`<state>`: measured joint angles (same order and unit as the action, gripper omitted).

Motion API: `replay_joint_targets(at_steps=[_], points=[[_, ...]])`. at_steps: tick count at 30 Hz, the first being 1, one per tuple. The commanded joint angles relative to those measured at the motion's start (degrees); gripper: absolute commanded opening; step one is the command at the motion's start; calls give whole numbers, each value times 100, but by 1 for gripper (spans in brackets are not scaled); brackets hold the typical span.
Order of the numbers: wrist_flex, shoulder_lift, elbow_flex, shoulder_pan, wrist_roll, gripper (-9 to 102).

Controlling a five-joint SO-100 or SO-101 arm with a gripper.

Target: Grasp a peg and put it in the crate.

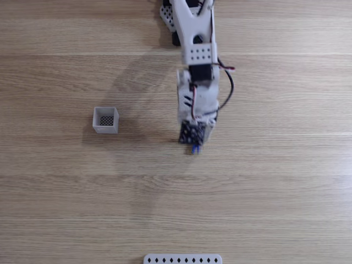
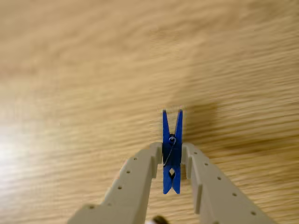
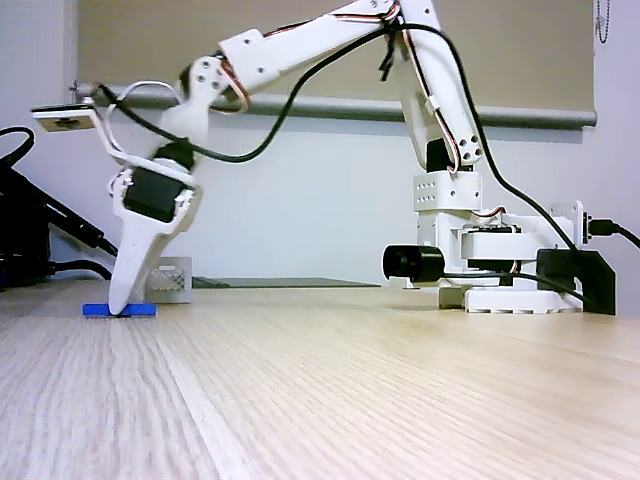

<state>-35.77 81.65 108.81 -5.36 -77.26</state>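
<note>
The blue peg (image 2: 172, 158) is pinched at its spring between my two pale fingers in the wrist view, its prongs pointing away from me. In a fixed view from the side, the peg (image 3: 120, 310) lies flat on the wooden table under the downward-pointing gripper (image 3: 122, 306). From above, only a blue end of the peg (image 1: 194, 149) peeks out below the gripper (image 1: 193, 144). The gripper (image 2: 172, 150) is shut on the peg. The white crate (image 1: 105, 129) with its dark mesh bottom stands apart to the left in that view; from the side the crate (image 3: 172, 278) sits behind the gripper.
A white perforated strip (image 1: 182, 259) lies at the bottom edge of the fixed view from above. The arm's base (image 3: 500, 270) with cables stands on the right in the side view. Dark cables (image 3: 30, 240) sit at the left edge.
</note>
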Motion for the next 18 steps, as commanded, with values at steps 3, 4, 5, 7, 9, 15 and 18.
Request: replay_joint_targets(at_steps=[3,4,5,7,9,15,18], points=[[2127,2215,1731,773,-26,-1],[2505,2426,2030,976,-79,-1],[2900,2637,2320,1195,-88,-1],[3700,2953,2848,1644,-97,-1],[4482,3155,3270,2101,-105,-1],[6354,3103,3964,3085,-97,-1],[6970,2689,3999,3375,-97,-1]])
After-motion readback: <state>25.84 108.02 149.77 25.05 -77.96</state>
